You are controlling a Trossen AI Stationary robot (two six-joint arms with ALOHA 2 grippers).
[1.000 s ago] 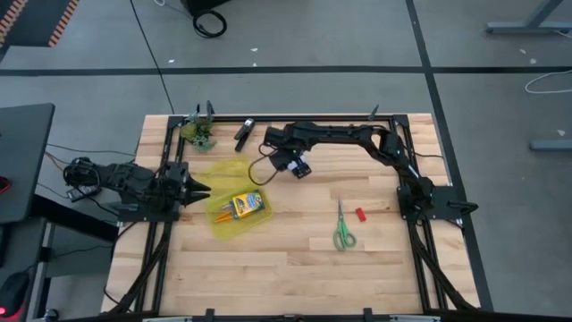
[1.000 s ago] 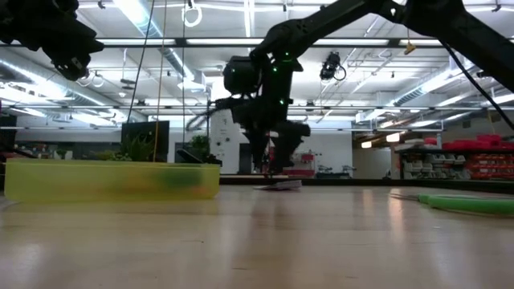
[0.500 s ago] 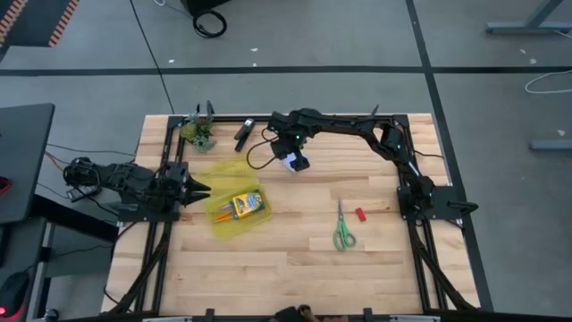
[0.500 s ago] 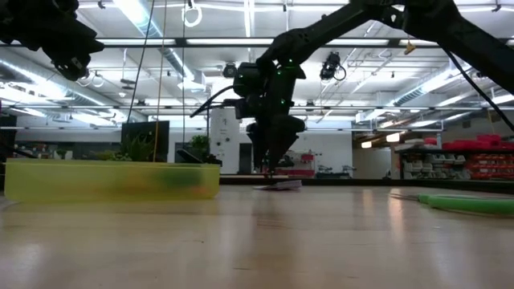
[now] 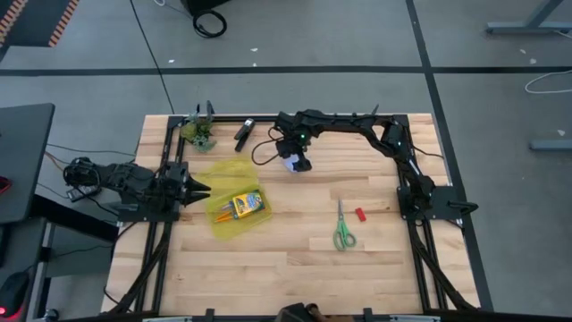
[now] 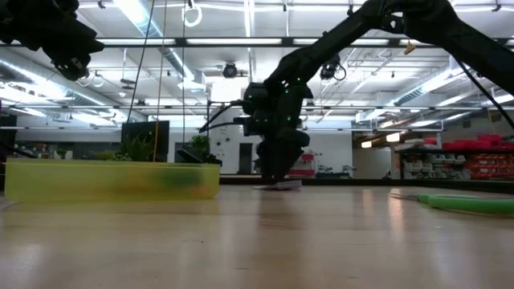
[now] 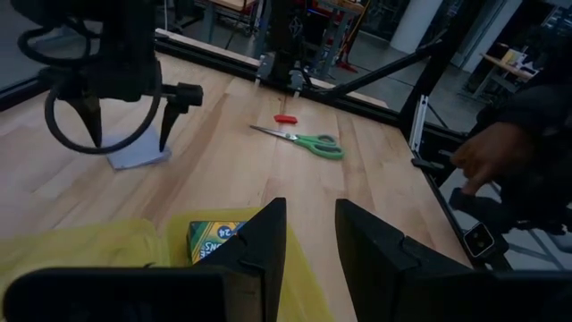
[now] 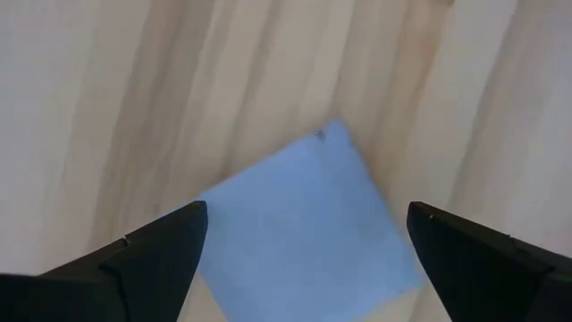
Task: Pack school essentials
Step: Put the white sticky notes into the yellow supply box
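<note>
From above, the right gripper hangs over the pale blue note pad, well beyond the yellow-green crayon box; its wrist view shows fingers spread, straddling the pad untouched; left gripper parted, empty.

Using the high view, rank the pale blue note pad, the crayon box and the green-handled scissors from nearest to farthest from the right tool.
1. Pale blue square note pad: directly under the open right tool.
2. Yellow-green crayon box: in the yellow tray, toward the left arm.
3. Green-handled scissors: lying toward the table's front.
</note>
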